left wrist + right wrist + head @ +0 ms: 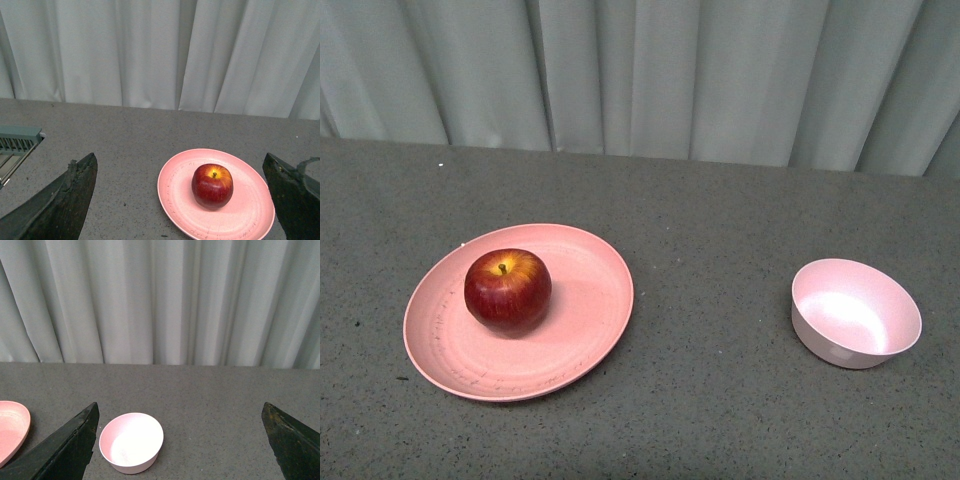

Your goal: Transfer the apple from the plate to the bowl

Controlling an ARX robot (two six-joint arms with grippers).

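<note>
A glossy dark-red apple (pixel 507 290) with a yellow patch at its stem sits upright on the left half of the wide salmon-pink plate (pixel 590 320). The small pale pink bowl (pixel 856 312) stands empty to the right, well apart from the plate. Neither arm shows in the front view. In the left wrist view my left gripper (pixel 182 200) hangs open, back from the apple (pixel 212 186) and plate (pixel 250 210). My right gripper (pixel 181 440) is open too, with the bowl (pixel 131 442) ahead near one finger (pixel 70 445).
Everything rests on a dark grey speckled table (pixel 720 400) backed by a pale curtain (pixel 640 70). A grey ribbed fixture (pixel 15 147) stands at the table's side in the left wrist view. The plate's edge (pixel 10 432) shows in the right wrist view.
</note>
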